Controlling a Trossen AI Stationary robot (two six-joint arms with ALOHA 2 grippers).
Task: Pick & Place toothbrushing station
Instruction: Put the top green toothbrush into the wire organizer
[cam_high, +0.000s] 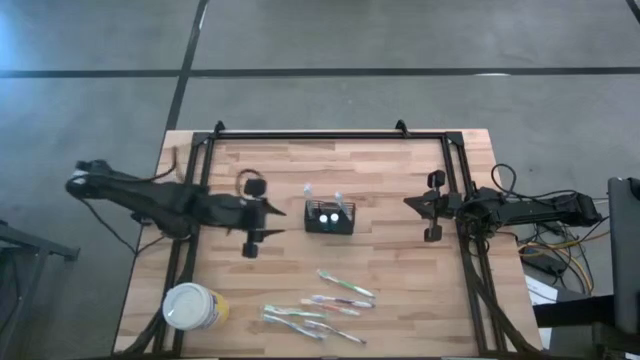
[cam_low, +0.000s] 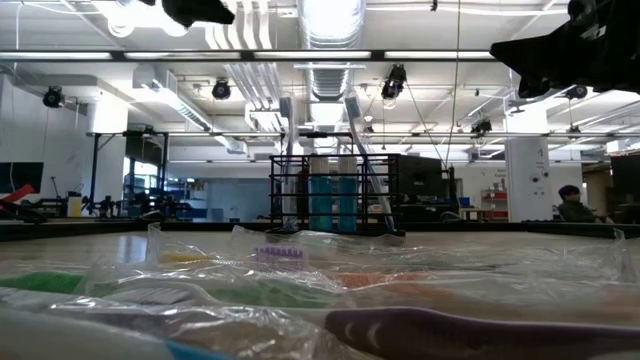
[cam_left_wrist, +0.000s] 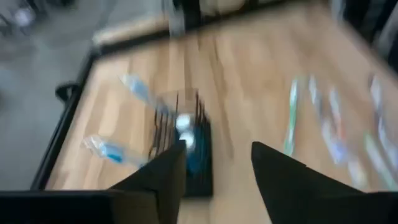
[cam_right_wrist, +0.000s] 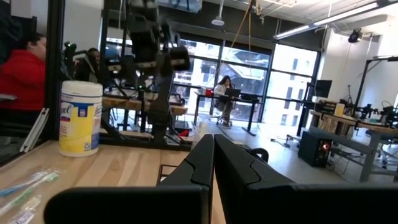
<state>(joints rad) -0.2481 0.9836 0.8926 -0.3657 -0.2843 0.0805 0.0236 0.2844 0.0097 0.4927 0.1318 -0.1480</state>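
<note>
The toothbrushing station is a small black mesh caddy (cam_high: 330, 218) standing on its base at the table's middle, with wrapped toothbrushes sticking up out of it. It also shows in the low view (cam_low: 335, 192) and the left wrist view (cam_left_wrist: 186, 146). My left gripper (cam_high: 278, 212) is open and empty, a little to the caddy's left and above the table; the left wrist view (cam_left_wrist: 217, 165) shows the caddy just ahead of its fingers. My right gripper (cam_high: 410, 203) is shut and empty near the table's right edge, and it also shows in the right wrist view (cam_right_wrist: 213, 155).
Several wrapped toothbrushes (cam_high: 335, 298) lie on the table's near half. A round white tub with a yellow label (cam_high: 192, 306) stands at the near left corner. A black frame (cam_high: 330, 136) runs along the table's far and side edges. People sit in the room beyond.
</note>
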